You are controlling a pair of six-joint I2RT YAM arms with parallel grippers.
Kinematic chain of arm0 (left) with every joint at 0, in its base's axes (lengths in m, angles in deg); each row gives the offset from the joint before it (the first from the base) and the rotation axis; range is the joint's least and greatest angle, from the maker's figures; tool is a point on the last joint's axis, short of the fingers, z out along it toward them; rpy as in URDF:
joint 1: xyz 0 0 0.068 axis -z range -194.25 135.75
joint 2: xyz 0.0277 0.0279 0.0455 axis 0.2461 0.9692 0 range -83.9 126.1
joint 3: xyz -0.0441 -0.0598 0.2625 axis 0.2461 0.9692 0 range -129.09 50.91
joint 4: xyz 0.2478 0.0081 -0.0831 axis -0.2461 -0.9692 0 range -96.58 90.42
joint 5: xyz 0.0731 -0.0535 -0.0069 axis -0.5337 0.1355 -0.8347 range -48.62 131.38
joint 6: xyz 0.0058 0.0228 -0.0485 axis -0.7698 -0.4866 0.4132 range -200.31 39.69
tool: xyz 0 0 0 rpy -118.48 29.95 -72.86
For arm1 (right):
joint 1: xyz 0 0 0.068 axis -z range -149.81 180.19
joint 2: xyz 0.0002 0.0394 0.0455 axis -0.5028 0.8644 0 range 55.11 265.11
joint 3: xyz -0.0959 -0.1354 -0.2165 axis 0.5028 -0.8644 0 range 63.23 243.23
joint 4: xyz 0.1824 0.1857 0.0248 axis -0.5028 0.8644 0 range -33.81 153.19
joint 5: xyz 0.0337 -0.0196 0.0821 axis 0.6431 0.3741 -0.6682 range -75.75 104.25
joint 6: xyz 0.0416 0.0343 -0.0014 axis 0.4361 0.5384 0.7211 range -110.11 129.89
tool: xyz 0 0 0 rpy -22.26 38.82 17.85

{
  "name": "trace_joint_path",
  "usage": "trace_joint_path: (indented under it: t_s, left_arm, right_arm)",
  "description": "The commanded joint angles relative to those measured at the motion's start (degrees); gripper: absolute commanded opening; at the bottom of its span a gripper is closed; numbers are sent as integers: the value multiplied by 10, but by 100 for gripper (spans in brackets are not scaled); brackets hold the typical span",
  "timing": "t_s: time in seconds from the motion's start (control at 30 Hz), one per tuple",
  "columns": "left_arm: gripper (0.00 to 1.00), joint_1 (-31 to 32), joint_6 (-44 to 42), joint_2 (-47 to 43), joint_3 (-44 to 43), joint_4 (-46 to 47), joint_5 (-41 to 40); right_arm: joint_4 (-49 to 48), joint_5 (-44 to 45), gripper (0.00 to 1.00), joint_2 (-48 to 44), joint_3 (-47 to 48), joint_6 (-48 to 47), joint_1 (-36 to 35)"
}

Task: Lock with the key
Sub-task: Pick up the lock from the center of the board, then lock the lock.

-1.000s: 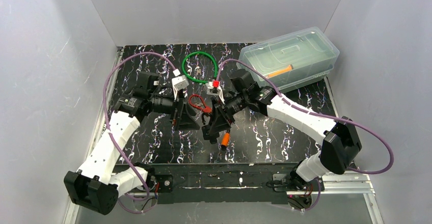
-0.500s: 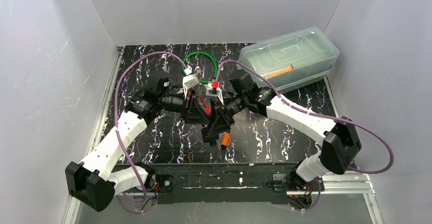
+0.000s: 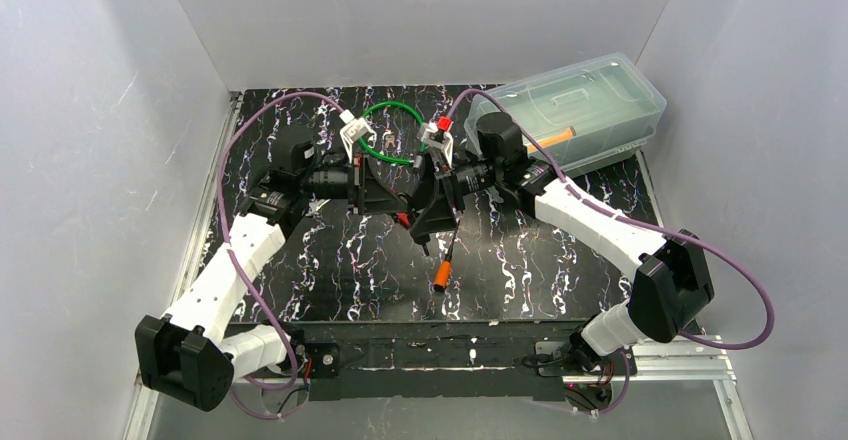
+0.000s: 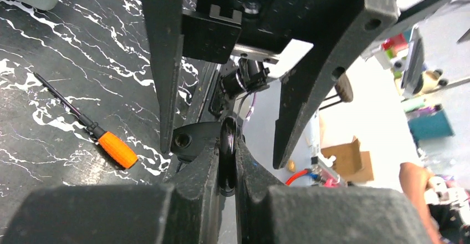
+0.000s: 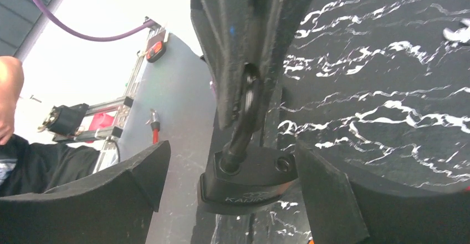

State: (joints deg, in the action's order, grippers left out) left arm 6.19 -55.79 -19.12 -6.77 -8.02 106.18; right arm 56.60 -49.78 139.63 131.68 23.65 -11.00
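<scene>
**Padlock (image 5: 246, 180) pinched by its shackle (image 5: 250, 97)**

Left gripper (image 4: 226, 151) is pressed together on the black shackle. Right gripper (image 5: 231, 150) is spread wide, its fingers either side of the lock body. Beneath both, an orange-handled screwdriver (image 4: 113, 147) lies on the table (image 4: 66, 61).

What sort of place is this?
Probably a robotics lab test cell: two arms bolted to a black marbled table, plain white panels boxing it in, and a screwdriver and clear bin as props.

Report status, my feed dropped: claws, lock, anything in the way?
Left claw shut on lock shackle. Right claw open, astride lock body. Screwdriver lies nearby, untouched.
</scene>
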Motion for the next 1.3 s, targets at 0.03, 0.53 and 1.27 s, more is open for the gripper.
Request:
trace_joint_path:
  t_s: [0.03,0.53,1.27]
  left_arm:
    - [0,-20,124,-3,-18,124,24]
    - [0,-52,124,-7,-60,57,-75]
    - [0,-54,196,22,-63,111,-82]
  right_arm:
    - [-118,15,93,-24,-17,65,-2]
    - [88,209,89,-49,25,-83,-3]
    - [-15,175,45,-4,44,17,-7]
